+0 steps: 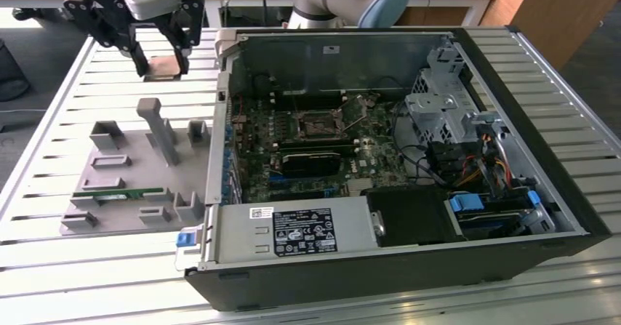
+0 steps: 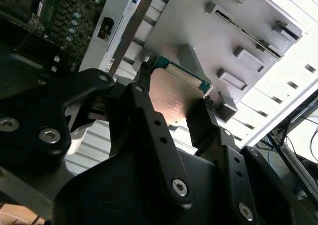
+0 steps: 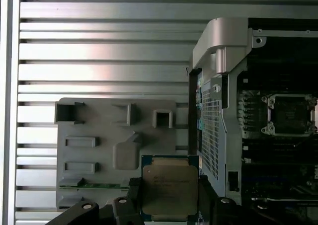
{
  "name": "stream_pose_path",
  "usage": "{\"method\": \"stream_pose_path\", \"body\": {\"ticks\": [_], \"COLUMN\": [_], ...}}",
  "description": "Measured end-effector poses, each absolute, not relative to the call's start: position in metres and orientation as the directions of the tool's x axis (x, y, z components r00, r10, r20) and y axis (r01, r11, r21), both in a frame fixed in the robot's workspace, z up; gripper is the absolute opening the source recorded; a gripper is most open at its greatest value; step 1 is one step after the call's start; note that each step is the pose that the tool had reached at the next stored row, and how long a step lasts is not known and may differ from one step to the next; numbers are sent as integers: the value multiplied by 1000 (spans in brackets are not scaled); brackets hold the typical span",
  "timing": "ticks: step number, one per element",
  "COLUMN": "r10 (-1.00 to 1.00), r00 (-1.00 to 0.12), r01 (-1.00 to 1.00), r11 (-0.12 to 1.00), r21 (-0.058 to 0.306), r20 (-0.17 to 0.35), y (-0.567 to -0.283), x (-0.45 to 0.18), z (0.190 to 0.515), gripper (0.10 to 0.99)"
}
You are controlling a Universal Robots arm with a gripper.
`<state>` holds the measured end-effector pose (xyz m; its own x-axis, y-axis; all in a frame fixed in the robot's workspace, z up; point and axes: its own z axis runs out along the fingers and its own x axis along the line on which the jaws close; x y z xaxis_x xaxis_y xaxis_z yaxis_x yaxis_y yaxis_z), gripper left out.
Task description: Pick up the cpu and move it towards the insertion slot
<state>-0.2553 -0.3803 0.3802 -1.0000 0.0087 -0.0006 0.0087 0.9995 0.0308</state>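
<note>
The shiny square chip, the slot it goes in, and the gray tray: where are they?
cpu (image 3: 170, 187), first wrist view: middle of its metal top.
insertion slot (image 3: 290, 114), first wrist view: dark centre inside its frame.
gray tray (image 1: 121, 183), exterior view: bare flat part.

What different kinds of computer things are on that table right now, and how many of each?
Open computer case: 1
Grey holder tray: 1
Green memory stick lying in the tray: 1
CPU chip, held between the gripper fingers above the tray: 1
CPU socket on the board inside the case: 1
Total: 5
</note>
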Motion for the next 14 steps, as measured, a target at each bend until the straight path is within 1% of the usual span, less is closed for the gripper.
{"method": "stream_pose_path", "body": {"ticks": [14], "r10": [9], "r00": [-1000], "r01": [9], "r11": [999], "r21": [31], "r20": [-1], "y": [-380], "x": [-228], "z": [380], "gripper": [541]}}
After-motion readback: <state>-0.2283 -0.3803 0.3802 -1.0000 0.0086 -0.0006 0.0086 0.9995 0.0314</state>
